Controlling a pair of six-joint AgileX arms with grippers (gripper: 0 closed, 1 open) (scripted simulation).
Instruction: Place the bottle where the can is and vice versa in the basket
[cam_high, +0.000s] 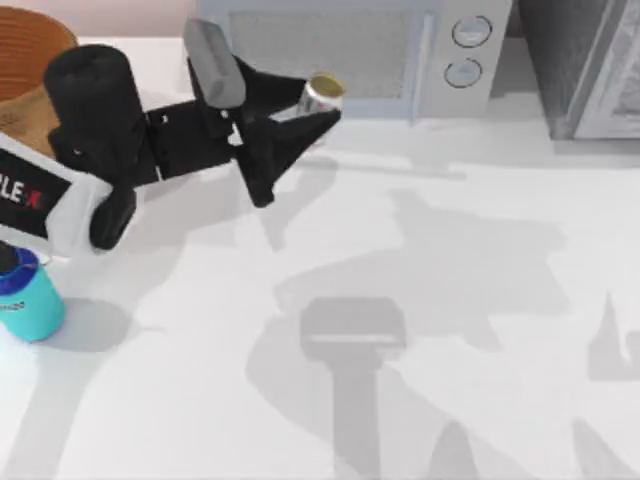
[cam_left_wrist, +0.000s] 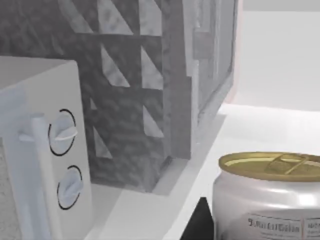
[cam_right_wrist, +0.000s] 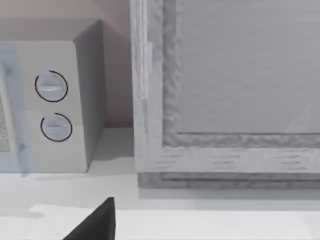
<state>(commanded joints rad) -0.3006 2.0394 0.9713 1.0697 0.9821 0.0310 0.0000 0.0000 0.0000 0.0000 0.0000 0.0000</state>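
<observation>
From above, your left gripper (cam_high: 310, 108) has its fingers apart around the can (cam_high: 323, 93) beside the microwave (cam_high: 340, 45); the bottle (cam_high: 28, 297) stands on the table's (cam_high: 420, 300) left edge, the basket (cam_high: 25, 60) top-left. Your left wrist view shows the can (cam_left_wrist: 270, 200) upright, close.

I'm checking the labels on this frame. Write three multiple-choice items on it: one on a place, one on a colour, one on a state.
1. Where is the bottle?
A. inside the basket
B. on the table at its left edge
C. on the microwave

2. What colour is the top of the can?
A. gold
B. blue
C. black

3. What is around the can?
A. nothing
B. the basket's wall
C. the fingers of the left tool

Answers: 1 B, it stands on the white surface below the basket. 2 A, the left wrist view shows a gold lid. 3 C, dark fingers sit either side of it.
</observation>
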